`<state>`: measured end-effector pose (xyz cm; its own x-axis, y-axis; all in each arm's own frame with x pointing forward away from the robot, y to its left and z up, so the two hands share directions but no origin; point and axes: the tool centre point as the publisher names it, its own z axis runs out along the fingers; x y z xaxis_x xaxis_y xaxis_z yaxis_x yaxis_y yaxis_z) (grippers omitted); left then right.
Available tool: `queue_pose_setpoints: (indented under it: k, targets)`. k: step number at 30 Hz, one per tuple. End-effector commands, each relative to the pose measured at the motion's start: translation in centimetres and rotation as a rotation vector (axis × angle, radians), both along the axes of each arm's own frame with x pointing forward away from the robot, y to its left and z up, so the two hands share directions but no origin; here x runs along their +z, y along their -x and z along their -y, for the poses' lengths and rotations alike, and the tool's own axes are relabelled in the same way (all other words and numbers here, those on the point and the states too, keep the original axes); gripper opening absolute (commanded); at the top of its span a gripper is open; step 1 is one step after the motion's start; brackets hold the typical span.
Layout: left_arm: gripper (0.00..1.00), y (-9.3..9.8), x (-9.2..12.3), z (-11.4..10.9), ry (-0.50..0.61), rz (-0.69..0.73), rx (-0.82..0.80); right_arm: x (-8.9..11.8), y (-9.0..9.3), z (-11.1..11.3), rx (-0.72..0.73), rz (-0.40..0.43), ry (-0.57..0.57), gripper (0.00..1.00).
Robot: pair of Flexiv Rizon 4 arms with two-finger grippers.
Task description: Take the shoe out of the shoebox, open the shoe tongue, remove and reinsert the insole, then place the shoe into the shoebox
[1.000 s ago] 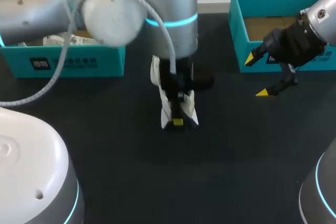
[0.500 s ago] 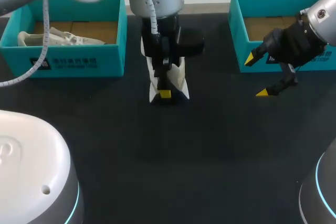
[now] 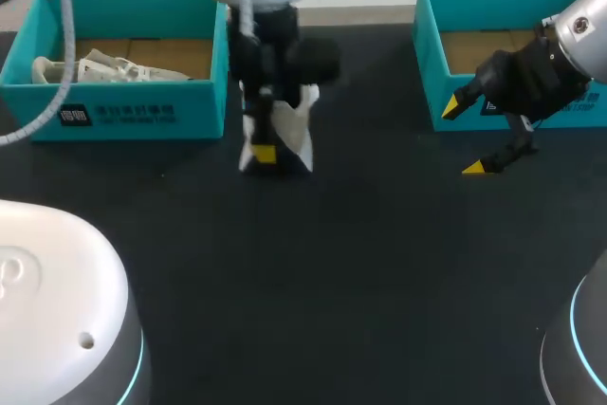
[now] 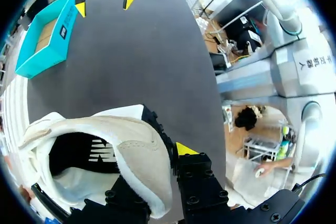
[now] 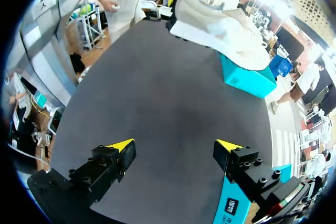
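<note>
A white shoe (image 3: 287,125) hangs above the dark table, just right of the left teal shoebox (image 3: 123,113). My left gripper (image 3: 265,153) is shut on it. In the left wrist view the shoe (image 4: 139,148) has one wall pinched in my left gripper (image 4: 164,157), with one yellow tip outside and the other finger hidden inside. My right gripper (image 3: 465,138) hovers open and empty in front of the right teal shoebox (image 3: 432,64). The right wrist view has the held shoe (image 5: 220,24) far ahead of my right gripper (image 5: 174,145).
A second white shoe (image 3: 104,68) lies inside the left shoebox. The right shoebox shows only its brown cardboard floor (image 3: 484,45). My own arm bases stand at the near left (image 3: 57,310) and near right (image 3: 579,348) corners of the table.
My left arm has carried the shoe away from the table's middle, back and to the left, until it is beside the left shoebox. The right arm has stayed still.
</note>
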<state>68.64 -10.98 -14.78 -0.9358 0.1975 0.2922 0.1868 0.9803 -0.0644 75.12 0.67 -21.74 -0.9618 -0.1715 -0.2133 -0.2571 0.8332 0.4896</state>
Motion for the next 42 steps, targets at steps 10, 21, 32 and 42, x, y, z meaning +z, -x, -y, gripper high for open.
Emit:
queue_pose_setpoints:
  k: [10,21,32,42]
  targets:
    - [0.0,-6.7,2.1,-15.6,-0.02,-0.018,-0.105,0.0,0.0,0.0,-0.001,0.001,0.002,1.0]
    - [0.0,-10.4,2.9,-24.2,-0.099,0.001,-0.109,0.0,0.0,0.0,-0.001,0.001,0.002,1.0]
    - [0.0,-12.0,4.0,-29.2,-0.092,0.006,-0.022,0.0,0.0,0.0,-0.001,0.001,0.002,1.0]
    - [0.0,-12.0,4.0,-29.2,-0.092,0.006,-0.022,0.0,0.0,0.0,-0.001,0.001,0.002,1.0]
